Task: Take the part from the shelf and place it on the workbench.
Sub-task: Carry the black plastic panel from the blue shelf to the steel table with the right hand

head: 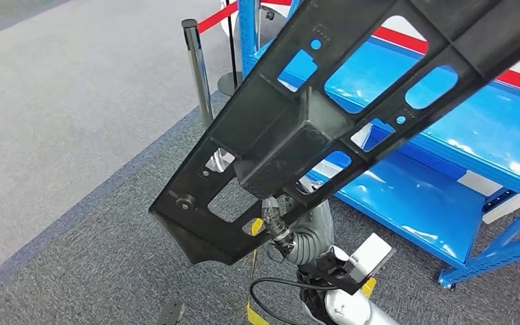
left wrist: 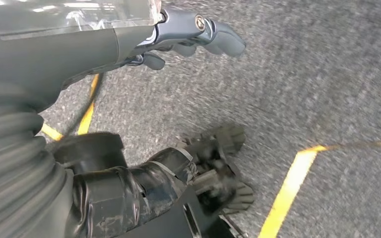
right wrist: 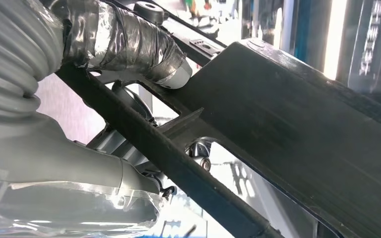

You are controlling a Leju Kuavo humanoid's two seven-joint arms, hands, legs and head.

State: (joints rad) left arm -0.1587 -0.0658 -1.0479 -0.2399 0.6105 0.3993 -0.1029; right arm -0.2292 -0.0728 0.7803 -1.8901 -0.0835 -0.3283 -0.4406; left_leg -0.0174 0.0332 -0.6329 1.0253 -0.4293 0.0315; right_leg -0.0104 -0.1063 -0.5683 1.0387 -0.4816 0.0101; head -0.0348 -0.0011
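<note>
— Long black moulded plastic part (head: pixel 298 128) with cut-out windows?
— Held aloft, tilted, before the blue metal shelf (head: pixel 460 196); gripped by the right hand (right wrist: pixel 129 49).
— Left hand (left wrist: pixel 188 34)?
— Holding nothing, fingers loosely curled above grey carpet (left wrist: pixel 327 74).

**Silver arm, grey ribbed wrists, taped thumbs**

The right arm (head: pixel 311 237) is silver-grey metal with rounded joint housings. A black cable (head: pixel 271 288) loops beside it, and a white block sits on a black bracket (head: pixel 362 261) near its wrist. The left robot hand (left wrist: pixel 178 34) has a smooth grey cover, a ribbed grey wrist bellows, clear film, rounded grey fingers (left wrist: pixel 223 39) and a screw at the knuckle. The right robot hand (right wrist: pixel 79 99) shows the same ribbed bellows; its thumb (right wrist: pixel 129 47) is wrapped in shiny grey tape.
</note>
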